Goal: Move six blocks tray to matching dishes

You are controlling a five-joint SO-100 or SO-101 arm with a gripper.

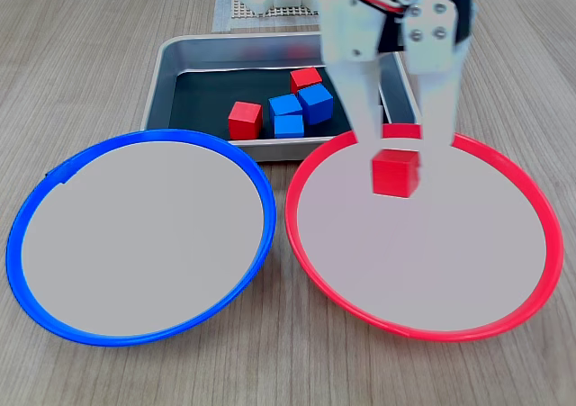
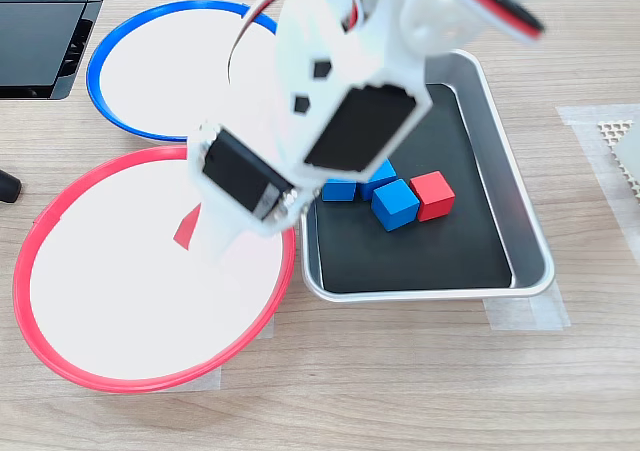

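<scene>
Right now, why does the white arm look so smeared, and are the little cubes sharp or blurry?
In a fixed view the gripper over the red-rimmed dish is soft-edged, probably motion blur, while the red cube between its fingers and the cubes in the tray stay fairly crisp. In a fixed view from above, the arm sits close to the lens, blurred and overexposed; lighting is even, shadows faint.

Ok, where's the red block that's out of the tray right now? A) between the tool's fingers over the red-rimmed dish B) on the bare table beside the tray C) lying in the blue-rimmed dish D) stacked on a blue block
A: in a fixed view the red block sits between the fingers of the tool over the pale centre of the red-rimmed dish; whether it touches the dish is unclear.
</scene>
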